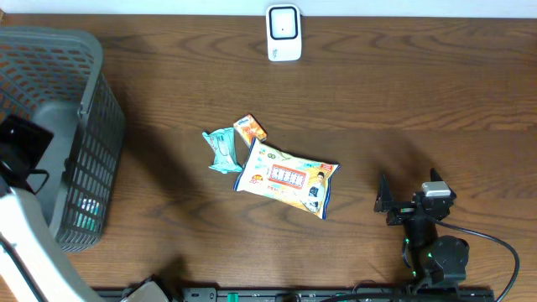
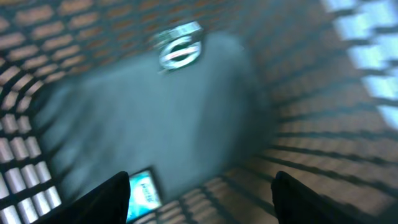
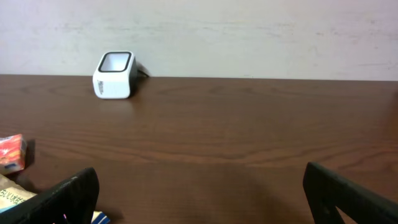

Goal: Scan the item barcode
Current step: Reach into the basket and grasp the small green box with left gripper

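The white barcode scanner (image 1: 284, 33) stands at the table's far edge, also in the right wrist view as the scanner (image 3: 114, 74). Three items lie mid-table: a teal packet (image 1: 222, 151), a small orange packet (image 1: 249, 128) and a large printed snack bag (image 1: 287, 177). My left gripper (image 2: 200, 182) hangs open inside the grey mesh basket (image 1: 92, 143), above a blue-teal packet (image 2: 142, 190) on the basket floor, holding nothing. The left wrist view is blurred. My right gripper (image 1: 409, 190) is open over bare table, to the right of the snack bag.
The basket fills the table's left end, and its walls (image 2: 323, 124) surround my left gripper. A round silver label (image 2: 179, 50) shows on the basket floor. The orange packet (image 3: 11, 152) and the snack bag's corner (image 3: 12, 198) lie left of my right gripper (image 3: 200, 174).
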Available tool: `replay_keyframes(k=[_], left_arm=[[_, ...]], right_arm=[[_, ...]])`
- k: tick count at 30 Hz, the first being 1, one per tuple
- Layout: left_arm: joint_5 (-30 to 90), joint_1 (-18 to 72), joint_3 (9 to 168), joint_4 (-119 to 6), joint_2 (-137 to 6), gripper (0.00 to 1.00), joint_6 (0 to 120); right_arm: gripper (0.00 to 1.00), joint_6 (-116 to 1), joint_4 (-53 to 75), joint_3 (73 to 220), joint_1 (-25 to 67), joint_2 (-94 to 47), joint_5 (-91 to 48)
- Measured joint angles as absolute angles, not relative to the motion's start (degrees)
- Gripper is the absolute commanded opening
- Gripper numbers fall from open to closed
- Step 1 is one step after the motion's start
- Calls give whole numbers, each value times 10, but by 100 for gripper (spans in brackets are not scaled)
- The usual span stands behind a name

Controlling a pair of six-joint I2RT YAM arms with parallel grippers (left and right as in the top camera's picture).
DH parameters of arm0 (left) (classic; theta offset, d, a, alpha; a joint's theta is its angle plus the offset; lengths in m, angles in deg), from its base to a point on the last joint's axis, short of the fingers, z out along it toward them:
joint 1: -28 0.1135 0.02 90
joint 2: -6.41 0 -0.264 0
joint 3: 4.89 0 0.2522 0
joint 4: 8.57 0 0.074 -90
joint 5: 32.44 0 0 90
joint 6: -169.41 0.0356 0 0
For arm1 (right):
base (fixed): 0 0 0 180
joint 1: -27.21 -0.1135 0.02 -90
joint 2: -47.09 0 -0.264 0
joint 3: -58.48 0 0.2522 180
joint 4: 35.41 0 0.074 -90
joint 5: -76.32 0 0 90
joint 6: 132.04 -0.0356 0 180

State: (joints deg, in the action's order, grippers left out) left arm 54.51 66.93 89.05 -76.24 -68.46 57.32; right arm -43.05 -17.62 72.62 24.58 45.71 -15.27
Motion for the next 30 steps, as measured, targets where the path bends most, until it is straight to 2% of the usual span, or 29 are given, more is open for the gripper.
replay_keyframes(k=[4,6,11,30], left_arm=[[545,699,890,-781,-764,67,573],[545,700,890,-787,-790,63,574],[545,700,889,-802,-843,61,573],[562,708,750,-746,-906,62,567]], right_arm=[[99,-431,-176,726,246,457,-153],[99,-431,-176,726,246,457,-153],[99,-431,-176,726,246,457,-153],[99,-431,-176,726,246,457,-153]])
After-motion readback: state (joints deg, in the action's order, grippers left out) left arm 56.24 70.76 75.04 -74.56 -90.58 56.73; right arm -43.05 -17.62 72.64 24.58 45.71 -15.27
